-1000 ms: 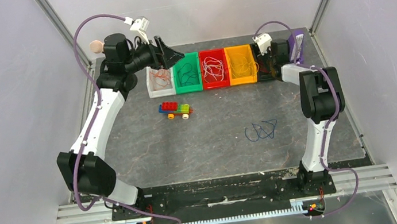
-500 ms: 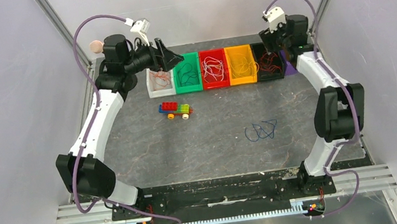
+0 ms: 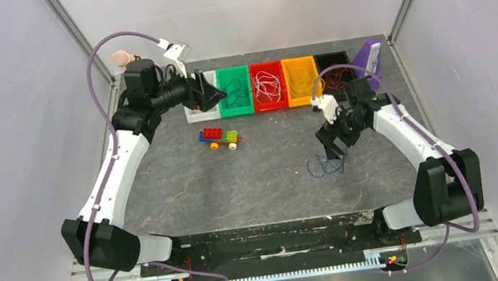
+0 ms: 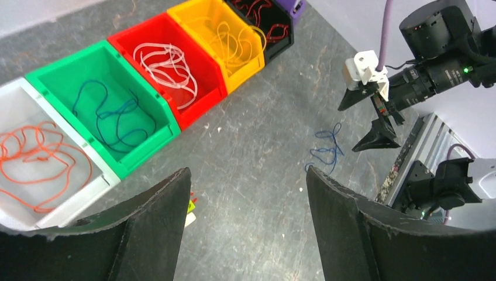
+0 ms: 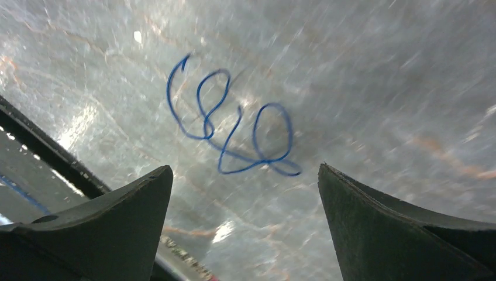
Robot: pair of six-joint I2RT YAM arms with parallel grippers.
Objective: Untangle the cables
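A thin blue looped cable lies loose on the grey desk beneath the right hand, spread wide, empty. The left hand, likewise wide and empty, half hides the white bin.

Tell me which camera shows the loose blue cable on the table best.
The right wrist view: the blue cable lies near the middle of the frame, its loops clear. The top external view shows only a small scribble; the left wrist view, a distant one.
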